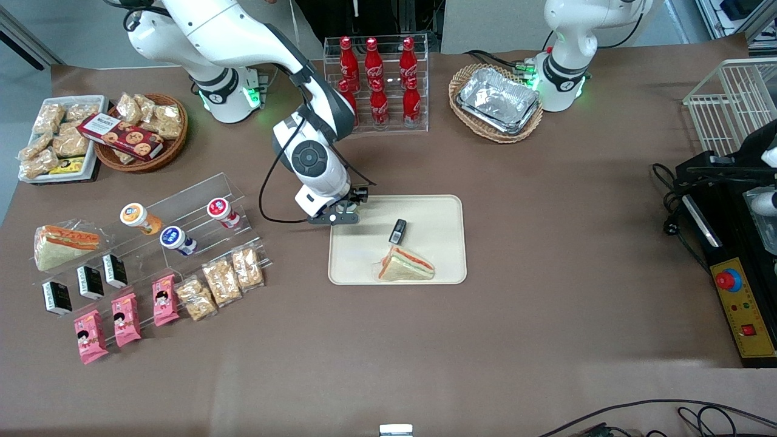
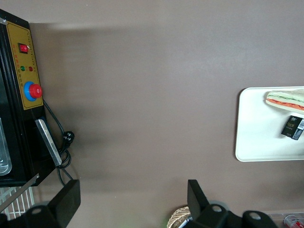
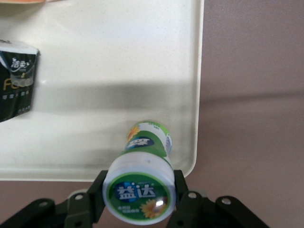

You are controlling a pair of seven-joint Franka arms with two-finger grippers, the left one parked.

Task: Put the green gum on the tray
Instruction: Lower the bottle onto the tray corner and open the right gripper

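Front view: gripper (image 1: pixel 337 216) sits over the tray (image 1: pixel 437 209) corner nearest the working arm's base, arm body blocking whatever it carries. Tray lies mid-worktop (image 1: pixel 546 303), well clear of all worktop edges; on it a small black pack (image 1: pixel 397 231) and, nearer the camera, a wrapped sandwich (image 1: pixel 407 266). Toward the working arm's end, a clear stepped rack (image 1: pixel 200 188) holds orange-lidded (image 1: pixel 134 215), blue-lidded (image 1: pixel 173 237) and red-lidded (image 1: pixel 218 208) jars. Cola bottles (image 1: pixel 376 79) and a wicker basket of foil trays (image 1: pixel 496 102) sit near the worktop edge where the arm bases stand. Left wrist view: tray (image 2: pixel 256 137) rim visible with the sandwich (image 2: pixel 285 98) and black pack (image 2: pixel 292 127) on it; a control box with a red button (image 2: pixel 28 90) at the parked arm's end. Right wrist view: fingers (image 3: pixel 183 197) pinch the green gum (image 3: pixel 142 183) by the lid end on both sides. Jar is tilted, body pointing down toward the tray (image 3: pixel 118 71), just inside its rim near a rounded corner; can't tell if the base touches the tray. Black pack (image 3: pixel 16 85) lies apart from it.
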